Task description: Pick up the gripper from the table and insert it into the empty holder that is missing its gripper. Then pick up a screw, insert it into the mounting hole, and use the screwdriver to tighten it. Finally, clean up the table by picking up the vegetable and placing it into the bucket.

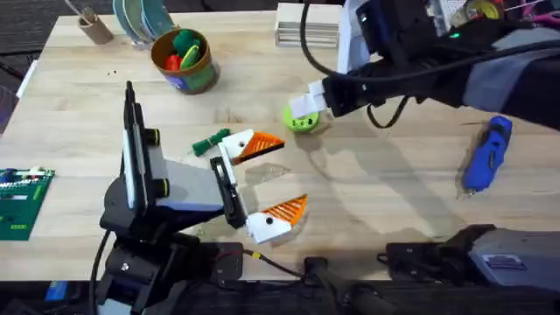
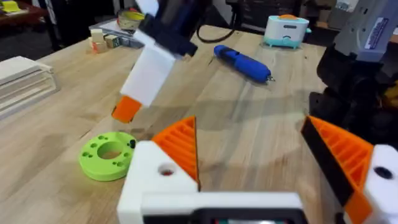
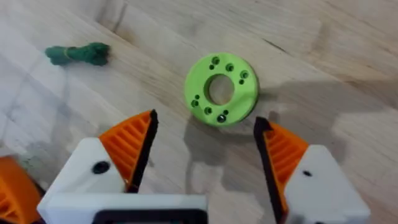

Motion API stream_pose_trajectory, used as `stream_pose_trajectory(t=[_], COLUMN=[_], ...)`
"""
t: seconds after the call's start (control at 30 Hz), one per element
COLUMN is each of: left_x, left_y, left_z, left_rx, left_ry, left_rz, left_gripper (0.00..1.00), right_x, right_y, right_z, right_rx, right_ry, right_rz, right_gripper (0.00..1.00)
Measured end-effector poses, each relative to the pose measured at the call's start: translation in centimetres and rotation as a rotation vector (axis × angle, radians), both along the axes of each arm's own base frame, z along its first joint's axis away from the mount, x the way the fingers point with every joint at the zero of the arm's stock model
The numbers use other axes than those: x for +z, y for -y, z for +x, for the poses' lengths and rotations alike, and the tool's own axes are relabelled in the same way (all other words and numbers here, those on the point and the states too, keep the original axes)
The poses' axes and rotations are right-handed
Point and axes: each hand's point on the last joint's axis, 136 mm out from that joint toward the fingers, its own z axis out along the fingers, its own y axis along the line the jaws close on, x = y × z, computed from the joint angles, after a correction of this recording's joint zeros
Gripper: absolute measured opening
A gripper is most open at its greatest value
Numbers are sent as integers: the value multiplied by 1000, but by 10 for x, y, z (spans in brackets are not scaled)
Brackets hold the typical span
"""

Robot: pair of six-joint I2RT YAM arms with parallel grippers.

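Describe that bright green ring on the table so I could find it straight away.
Start at the printed bucket near the table's far edge, then look to its right, under the right arm's fingers. The lime-green disc lies flat on the wood there. It is round with a big centre hole and small holes around it, unlike the dark, bumpy toy vegetable.

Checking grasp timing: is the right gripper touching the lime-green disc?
Apart. In the right wrist view the open right gripper hangs above the disc, bare wood showing between its fingers and the disc.
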Motion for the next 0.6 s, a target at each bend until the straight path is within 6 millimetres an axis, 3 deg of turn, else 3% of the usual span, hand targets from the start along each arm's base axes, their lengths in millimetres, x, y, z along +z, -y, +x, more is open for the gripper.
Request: stream_pose_trajectory(t=[0.27,0.5,0.6], left_x=[0,0,0], left_y=[0,0,0], left_z=[0,0,0], left_rx=[0,0,0], left_ry=[-1,0,0], left_rz=[0,0,0], left_gripper=[993,993,992], right_x=[-14,-31,-34], right_y=[-6,-5,-5], right_z=[-3,-1,2], right_rx=[5,-4,-12], right_ry=[64,84,91], right_rz=[-143,-243,-257], right_gripper=[950,749,723])
